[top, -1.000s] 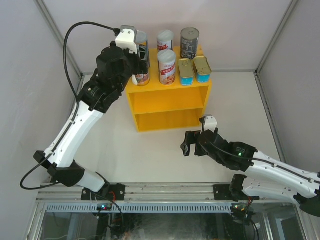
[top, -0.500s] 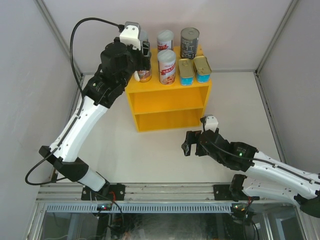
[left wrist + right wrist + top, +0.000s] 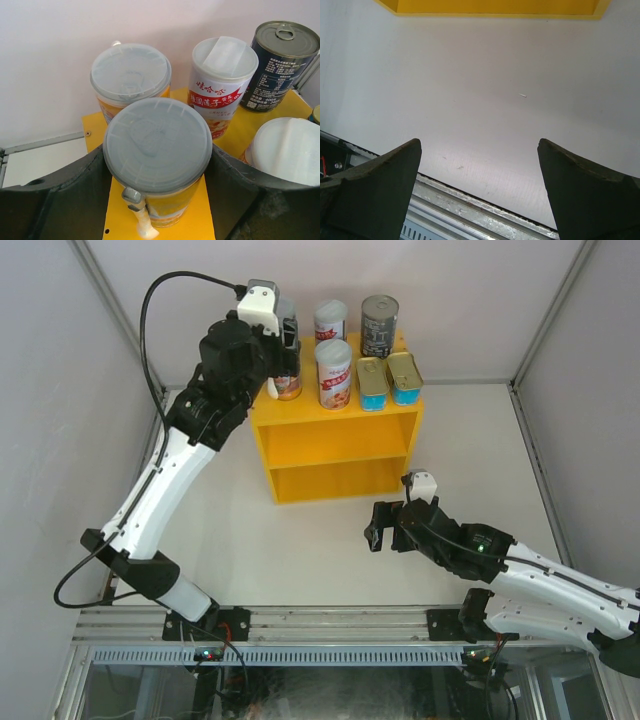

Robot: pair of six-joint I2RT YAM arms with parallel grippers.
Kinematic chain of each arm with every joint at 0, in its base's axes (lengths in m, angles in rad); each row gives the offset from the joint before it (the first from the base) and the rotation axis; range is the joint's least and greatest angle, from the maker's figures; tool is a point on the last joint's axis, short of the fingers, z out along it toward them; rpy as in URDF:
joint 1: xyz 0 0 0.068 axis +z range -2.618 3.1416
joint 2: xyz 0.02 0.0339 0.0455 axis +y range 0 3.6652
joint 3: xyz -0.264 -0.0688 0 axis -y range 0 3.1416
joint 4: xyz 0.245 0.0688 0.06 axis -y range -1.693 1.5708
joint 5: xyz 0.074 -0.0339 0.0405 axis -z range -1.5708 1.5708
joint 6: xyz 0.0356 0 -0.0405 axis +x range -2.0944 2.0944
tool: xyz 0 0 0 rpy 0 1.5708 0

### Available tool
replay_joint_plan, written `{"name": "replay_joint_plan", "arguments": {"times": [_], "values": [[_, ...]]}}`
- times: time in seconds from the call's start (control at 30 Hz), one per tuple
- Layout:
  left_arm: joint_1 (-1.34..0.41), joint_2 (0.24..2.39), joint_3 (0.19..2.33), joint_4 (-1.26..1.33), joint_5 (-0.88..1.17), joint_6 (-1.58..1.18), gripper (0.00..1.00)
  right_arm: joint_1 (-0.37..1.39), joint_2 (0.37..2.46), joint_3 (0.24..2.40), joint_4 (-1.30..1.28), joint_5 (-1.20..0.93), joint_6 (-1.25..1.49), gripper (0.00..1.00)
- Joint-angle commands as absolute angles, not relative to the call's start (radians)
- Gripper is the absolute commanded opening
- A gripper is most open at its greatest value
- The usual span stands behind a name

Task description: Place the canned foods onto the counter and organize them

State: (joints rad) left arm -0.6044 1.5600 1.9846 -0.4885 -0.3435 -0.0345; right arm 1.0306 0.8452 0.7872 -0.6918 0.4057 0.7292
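Left jaws clasp a round, plastic-lidded can (image 3: 155, 145) on the boxy yellow counter (image 3: 340, 422), arm stretched high; right jaws wide above tabletop (image 3: 485, 100).

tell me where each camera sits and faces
Top external: above and behind the bases, looking down on the white table and yellow wooden shelf unit; both arms show.
Left wrist: on the left arm, looking down at the grey-lidded yellow can clamped between its dark fingers.
Right wrist: low over the table, facing the shelf's base; open fingers show.
Shared: top and left wrist both show the dark grey can.
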Motion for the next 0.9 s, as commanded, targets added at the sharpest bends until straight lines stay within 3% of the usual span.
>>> {"name": "replay_joint_plan", "arguments": {"times": [0.0,0.57,0.6,0.7,0.87], "values": [[-0.600,1.475,2.010,-0.391,-0.321,-0.055,0.00,1.026,0.828,0.788,-0.663,0.398,0.721,0.98],[-0.647,1.413,1.909,-0.384,-0.360,-0.049,0.00,1.028,0.828,0.787,-0.663,0.381,0.731,0.98],[-0.648,1.414,1.908,-0.385,-0.369,-0.048,0.03,1.029,0.827,0.787,-0.663,0.381,0.732,0.98],[-0.649,1.419,1.909,-0.391,-0.388,-0.050,0.26,1.028,0.828,0.787,-0.667,0.383,0.733,0.98],[-0.649,1.426,1.907,-0.395,-0.397,-0.048,0.49,1.028,0.828,0.787,-0.666,0.382,0.733,0.98]]}}
